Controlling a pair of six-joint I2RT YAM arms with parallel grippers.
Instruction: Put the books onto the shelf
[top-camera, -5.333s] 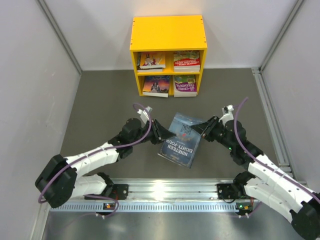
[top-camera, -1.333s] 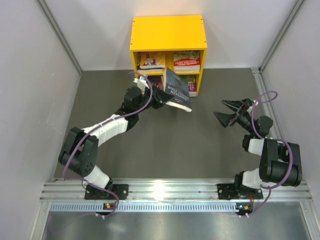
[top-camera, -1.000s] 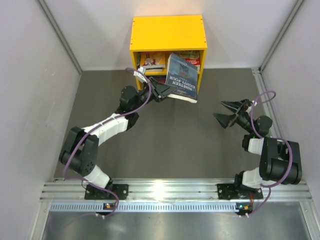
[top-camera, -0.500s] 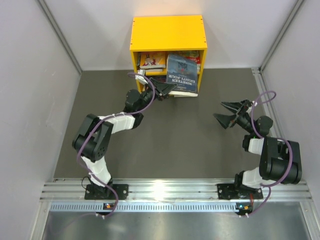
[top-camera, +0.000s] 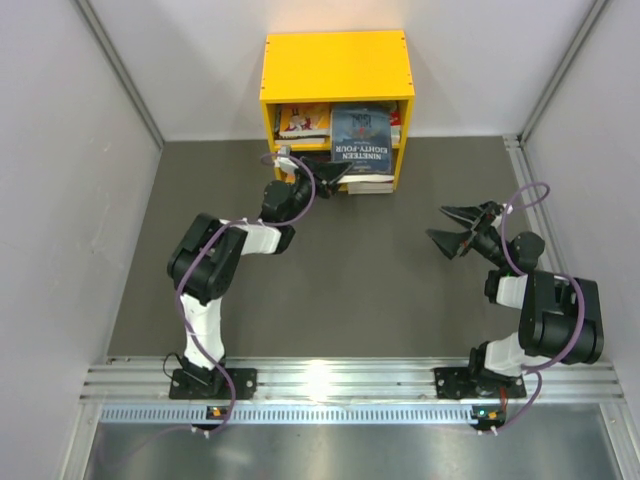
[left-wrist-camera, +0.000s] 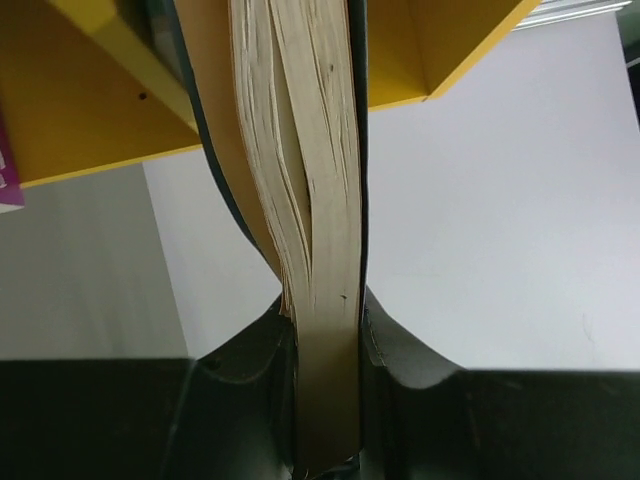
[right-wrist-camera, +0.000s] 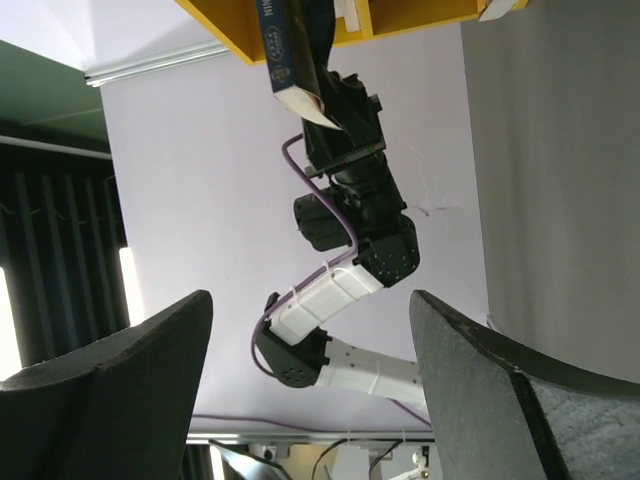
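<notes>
Gripping the dark blue book by its near edge, the left gripper has its jaws clenched on it; the left wrist view shows the cream page block squeezed between both fingers. Book is held up at the front of the yellow shelf, over its right half, cover facing the top camera, far end at the upper right compartment; how deep it sits inside cannot be told. From the right wrist view its lower corner hangs outside the shelf opening. A cartoon-cover book lies in the upper left compartment, and a purple cover shows at the left wrist view's edge. Right gripper hovers over the grey table, well apart from the shelf, jaws spread wide and holding nothing.
</notes>
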